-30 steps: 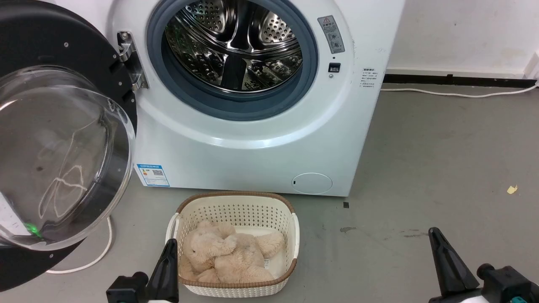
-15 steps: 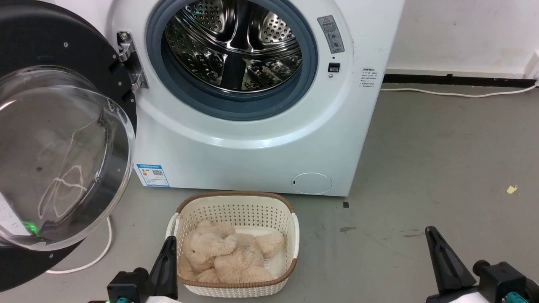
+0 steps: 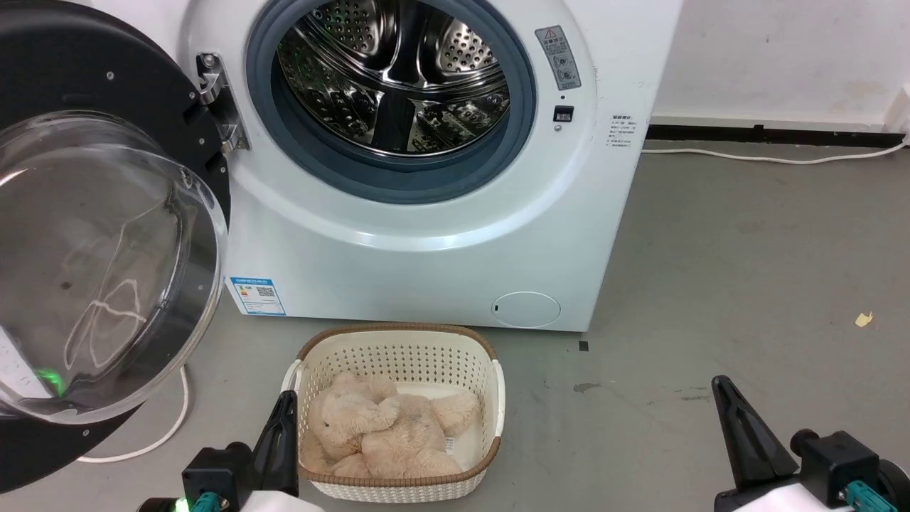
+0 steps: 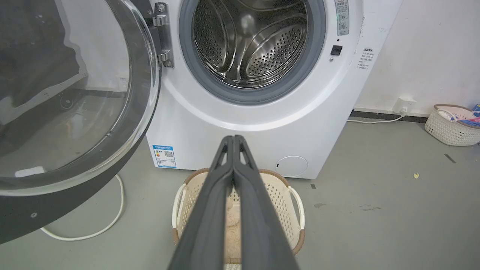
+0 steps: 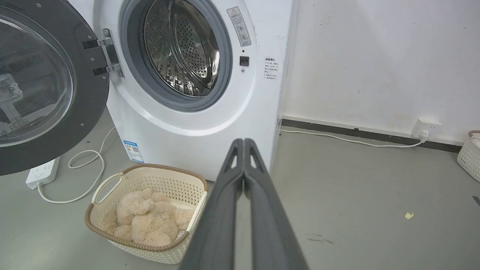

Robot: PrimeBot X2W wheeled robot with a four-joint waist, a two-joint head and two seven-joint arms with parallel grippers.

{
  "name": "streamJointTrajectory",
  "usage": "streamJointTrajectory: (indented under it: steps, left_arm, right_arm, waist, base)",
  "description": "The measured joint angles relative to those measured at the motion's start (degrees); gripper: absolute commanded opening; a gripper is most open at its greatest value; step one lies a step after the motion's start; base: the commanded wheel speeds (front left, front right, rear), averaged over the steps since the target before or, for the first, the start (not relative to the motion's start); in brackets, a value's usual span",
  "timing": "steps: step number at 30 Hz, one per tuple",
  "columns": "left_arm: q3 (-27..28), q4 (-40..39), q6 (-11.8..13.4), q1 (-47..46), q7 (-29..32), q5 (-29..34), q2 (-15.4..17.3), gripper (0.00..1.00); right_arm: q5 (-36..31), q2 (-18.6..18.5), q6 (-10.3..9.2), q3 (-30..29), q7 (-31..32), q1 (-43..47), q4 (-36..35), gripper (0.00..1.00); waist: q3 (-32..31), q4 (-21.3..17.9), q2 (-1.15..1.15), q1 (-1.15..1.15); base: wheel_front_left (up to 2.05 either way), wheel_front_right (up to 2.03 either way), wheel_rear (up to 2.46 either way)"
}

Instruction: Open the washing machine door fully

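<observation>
The white washing machine (image 3: 426, 242) (image 4: 240, 123) (image 5: 195, 127) stands ahead with its steel drum (image 3: 394, 78) exposed. Its black washing machine door (image 3: 85, 85) (image 4: 22, 217) (image 5: 90, 97) hangs swung out wide to the left on its hinge (image 3: 217, 99), the clear glass bowl (image 3: 99, 270) bulging toward me. My left gripper (image 3: 288, 398) (image 4: 233, 138) is shut and empty at the lower left, beside the basket and clear of the door. At the lower right, over bare floor, my right gripper (image 3: 719, 384) (image 5: 243, 141) is also shut and empty.
A cream basket (image 3: 490, 370) (image 5: 93, 210) holding a beige plush toy (image 3: 384, 427) sits on the floor in front of the machine. A white cable (image 3: 163, 434) loops under the door, running to a power strip (image 5: 41, 172). Another basket (image 4: 450, 123) stands by the right wall.
Both grippers have edged slightly further up into the head view, the right one also drifting a little left. The door has not moved.
</observation>
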Motion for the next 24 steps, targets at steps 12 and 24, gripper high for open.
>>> streamJointTrajectory:
  steps: [12, 24]
  left_arm:
    - [0.8, -0.2, -0.2, -0.5, 1.2, 1.6, -0.2, 0.00]
    - [1.6, -0.6, -0.6, -1.2, 2.5, 3.1, -0.4, 0.00]
  right_arm:
    - [-0.2, 0.0, 0.00, 0.3, 1.5, -0.9, 0.0, 0.00]
    - [-0.7, 0.0, 0.00, 0.6, 3.0, -1.2, 0.1, 0.00]
  waist:
    - [0.0, 0.0, 0.00, 0.00]
    - [0.0, -0.1, 0.00, 0.00]
  base:
    - [0.00, 0.00, 0.00]
    - [0.00, 0.00, 0.00]
